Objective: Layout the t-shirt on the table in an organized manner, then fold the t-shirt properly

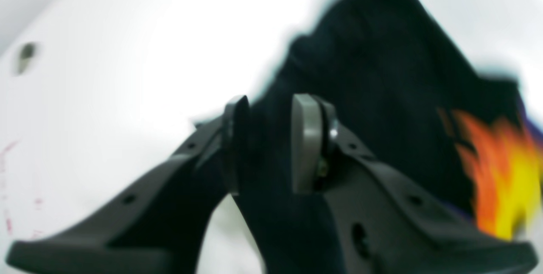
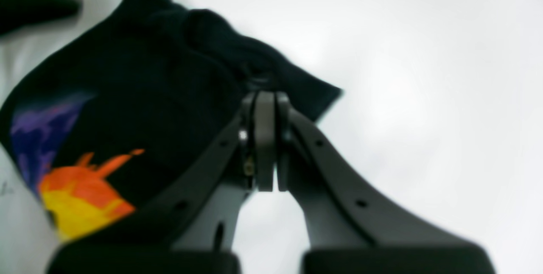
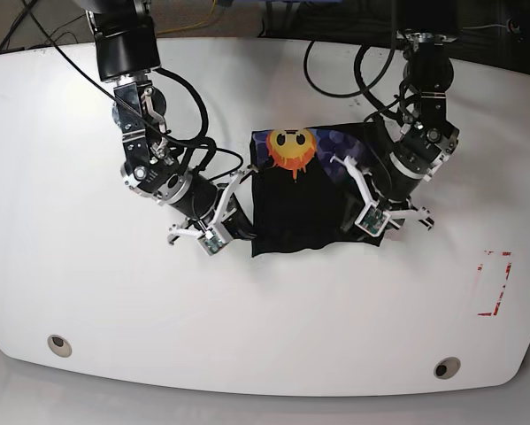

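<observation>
Black cloth, the shirt (image 3: 295, 199), lies in the middle of the table (image 3: 70, 292) as a rough rectangle, sun print (image 3: 291, 149) at its far edge and a ragged hem toward the near side. It looks partly folded or bunched rather than spread: no sleeves show in the base view.

Left gripper (image 1: 269, 142) sits at the shirt's right edge with no fabric pinched between its fingers, jaws only slightly apart and closing above the cloth. Right gripper (image 2: 265, 142) sits at the near-left corner; its fingers are pressed together, and whether any cloth is caught between them cannot be told, though fabric lies right at their tips.

My judgement: the laying-out step is still in hand. The next move calls for gripping the cloth, then drawing the two edges apart, sideways and low, to flatten the cloth before any fold.

Room is ample: bare white surface runs well out to left, right and near. A red mark (image 3: 495, 283) lies well to the right, metal inserts (image 3: 58, 343) near the front edge, all clear of the shirt.
</observation>
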Robot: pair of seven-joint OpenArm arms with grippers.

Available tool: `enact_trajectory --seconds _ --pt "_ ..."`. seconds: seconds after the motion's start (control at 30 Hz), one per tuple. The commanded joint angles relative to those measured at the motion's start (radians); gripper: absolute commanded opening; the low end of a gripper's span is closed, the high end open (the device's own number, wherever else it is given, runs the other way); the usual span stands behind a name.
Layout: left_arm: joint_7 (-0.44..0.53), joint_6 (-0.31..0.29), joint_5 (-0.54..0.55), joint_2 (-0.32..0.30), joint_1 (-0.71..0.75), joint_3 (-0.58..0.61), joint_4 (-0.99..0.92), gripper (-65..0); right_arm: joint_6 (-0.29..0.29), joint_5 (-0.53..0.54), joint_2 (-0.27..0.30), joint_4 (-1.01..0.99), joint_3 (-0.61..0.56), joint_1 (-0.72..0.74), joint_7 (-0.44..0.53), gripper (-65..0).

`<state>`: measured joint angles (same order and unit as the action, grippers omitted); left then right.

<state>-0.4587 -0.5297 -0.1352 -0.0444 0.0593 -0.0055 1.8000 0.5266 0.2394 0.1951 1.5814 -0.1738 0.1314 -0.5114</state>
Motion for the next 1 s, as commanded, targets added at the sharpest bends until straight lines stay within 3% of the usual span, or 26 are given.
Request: enact_trajectory --seconds 0.0,0.17,0.37,0.63,0.97 --pt "0.081 0.072 0.016 0.007 -0.019 0.072 -0.002 -56.4 -0.003 0.010 0.042 0.024 0.027 0.017 0.017 -65.0" --pt "0.159 0.201 -0.068 0.007 -0.023 0.218 -0.064 -59.2 -0.003 0.010 0.071 0.024 0.027 0.012 0.017 -65.0" --pt "0.174 0.250 -0.215 0.045 -0.031 0.348 -0.133 -59.4 -0.003 0.011 0.094 0.023 0.027 0.003 0.017 -65.0" --pt "0.176 0.309 -0.378 0.107 -0.036 0.361 -0.251 -59.6 0.000 0.019 0.089 0.024 0.089 -0.023 0.017 -65.0" --pt "0.225 0.308 -0.378 0.102 -0.032 0.256 -0.377 -59.6 0.005 0.021 0.089 0.027 0.124 -0.065 0.018 -65.0"
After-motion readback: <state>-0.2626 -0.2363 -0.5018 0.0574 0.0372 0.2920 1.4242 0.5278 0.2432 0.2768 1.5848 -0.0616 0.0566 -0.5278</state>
